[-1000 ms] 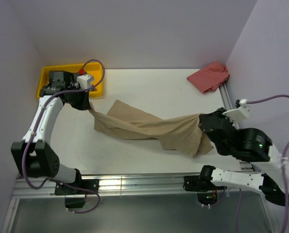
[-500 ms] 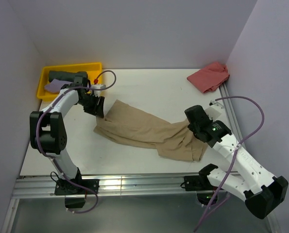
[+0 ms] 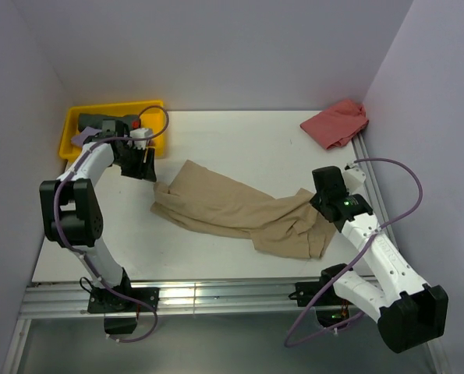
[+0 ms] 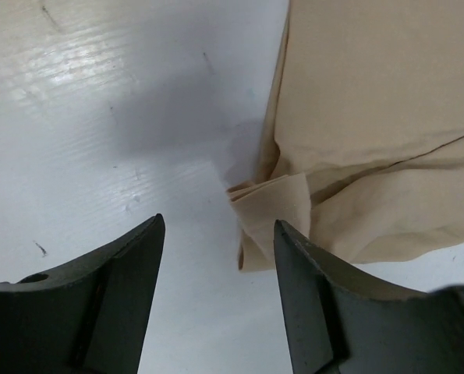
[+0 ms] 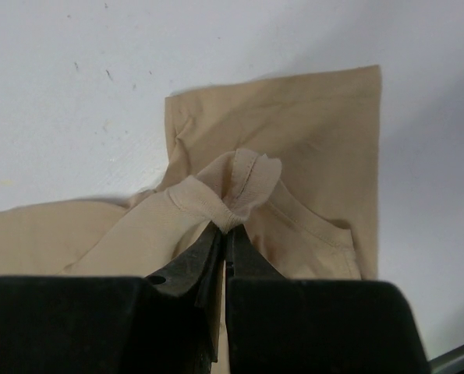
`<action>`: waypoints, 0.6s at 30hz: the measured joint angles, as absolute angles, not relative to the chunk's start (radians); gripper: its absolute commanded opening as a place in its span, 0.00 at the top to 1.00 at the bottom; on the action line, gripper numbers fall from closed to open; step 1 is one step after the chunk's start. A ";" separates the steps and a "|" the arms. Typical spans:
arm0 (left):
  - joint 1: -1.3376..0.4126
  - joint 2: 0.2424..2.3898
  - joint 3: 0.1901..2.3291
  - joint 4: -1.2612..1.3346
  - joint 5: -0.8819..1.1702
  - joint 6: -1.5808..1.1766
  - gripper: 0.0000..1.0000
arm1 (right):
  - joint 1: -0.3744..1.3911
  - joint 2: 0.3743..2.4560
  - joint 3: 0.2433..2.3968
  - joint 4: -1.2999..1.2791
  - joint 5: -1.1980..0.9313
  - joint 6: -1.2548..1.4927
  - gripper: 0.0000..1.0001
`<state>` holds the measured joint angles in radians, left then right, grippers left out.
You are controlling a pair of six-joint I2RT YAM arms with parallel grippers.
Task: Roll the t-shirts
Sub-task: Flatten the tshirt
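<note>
One end freed: my left gripper (image 4: 220,226) has just let go, jaws apart beside the tan t-shirt (image 3: 232,206). The right gripper (image 5: 225,231) stays clamped on a hemmed fold. The shirt lies slack mid-worktop (image 3: 255,144), reaching toward the right edge — laid out, unrolled.

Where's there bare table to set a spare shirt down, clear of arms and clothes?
Widest bare table: far middle, between yellow tray and salmon-red t-shirt, beyond the tan t-shirt. Also the near-left strip in front of it. Crowded: left gripper by the tray; right gripper pinching the shirt's right end.
</note>
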<state>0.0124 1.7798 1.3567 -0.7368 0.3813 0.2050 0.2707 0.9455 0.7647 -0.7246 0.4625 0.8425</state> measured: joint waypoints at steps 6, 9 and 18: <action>0.041 1.796 1.330 -0.737 0.440 0.202 0.44 | 0.249 0.945 0.747 -0.686 0.426 0.822 1.00; 0.046 1.819 1.311 -0.736 0.479 0.192 0.47 | 0.248 0.944 0.734 -0.675 0.419 0.818 1.00; 0.060 1.892 1.302 -0.736 0.583 0.159 0.48 | 0.244 0.940 0.712 -0.665 0.397 0.816 1.00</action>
<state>0.0605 1.8923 1.3022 -0.7364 0.5835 0.1593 0.2443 0.9398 0.7116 -0.6647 0.3973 0.8158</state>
